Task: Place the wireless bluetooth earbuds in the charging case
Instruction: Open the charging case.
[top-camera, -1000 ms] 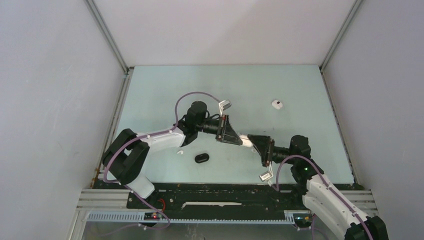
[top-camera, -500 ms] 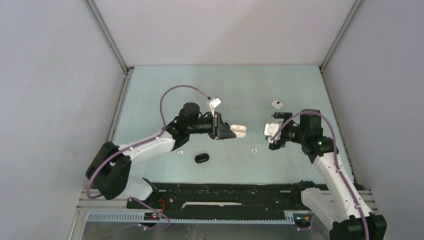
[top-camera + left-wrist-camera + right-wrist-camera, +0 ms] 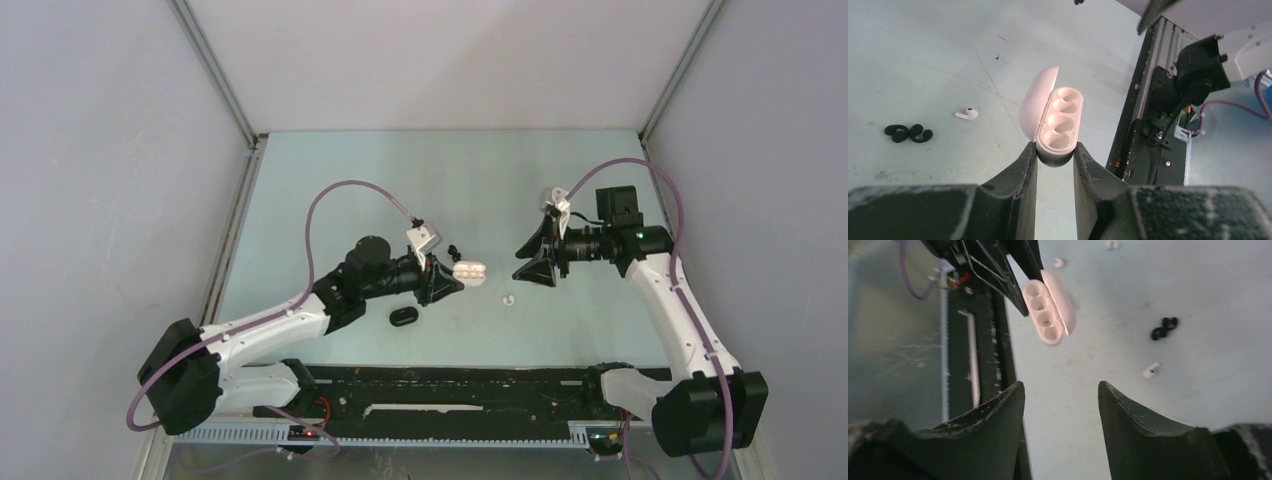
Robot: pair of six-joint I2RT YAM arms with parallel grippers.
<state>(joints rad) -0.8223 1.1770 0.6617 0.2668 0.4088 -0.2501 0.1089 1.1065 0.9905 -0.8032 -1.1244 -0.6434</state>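
My left gripper [image 3: 1054,150] is shut on the near end of a white pill-shaped charging case [image 3: 1058,125], held above the table with its lid hinged open and its wells empty. In the top view the case [image 3: 470,270] sticks out of the left gripper [image 3: 456,273] toward the right arm. The right gripper [image 3: 1060,385] is open and empty and faces the case [image 3: 1048,307] from a distance; from above the right gripper [image 3: 527,264] sits right of it. One white earbud [image 3: 507,298] lies on the table between them. A black earbud pair [image 3: 453,249] lies just behind the case.
A black case [image 3: 403,317] lies on the table near the front, under the left forearm. Another small white earbud [image 3: 1059,262] lies farther off. The black rail [image 3: 450,385] runs along the near table edge. Grey walls enclose the table on the left, back and right.
The right gripper left the case, rose a little, turned well round and now points back at it. The left arm carried the open case a little to the left. The black earbud pair came into view.
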